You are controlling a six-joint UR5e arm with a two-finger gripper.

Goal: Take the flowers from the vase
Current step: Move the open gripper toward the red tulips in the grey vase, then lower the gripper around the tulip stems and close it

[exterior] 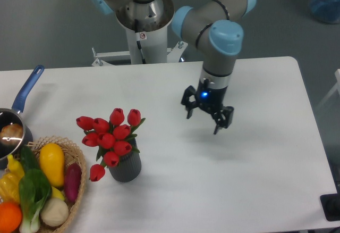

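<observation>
The gripper (204, 120) hangs above the table (255, 174) with its fingers spread wide, holding nothing. The flowers (110, 135) stand in the vase (126, 168), well apart to its left and nearer. A basket (78, 188) of vegetables and a pan (21, 102) sit at the left edge.

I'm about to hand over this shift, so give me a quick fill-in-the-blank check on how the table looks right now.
1. The flowers stand in the ____.
2. The gripper is ____, holding nothing.
3. The pan has a ____ handle.
4. The vegetables lie in a woven ____ at the table's front left corner.

Missing words: vase; open; blue; basket
</observation>
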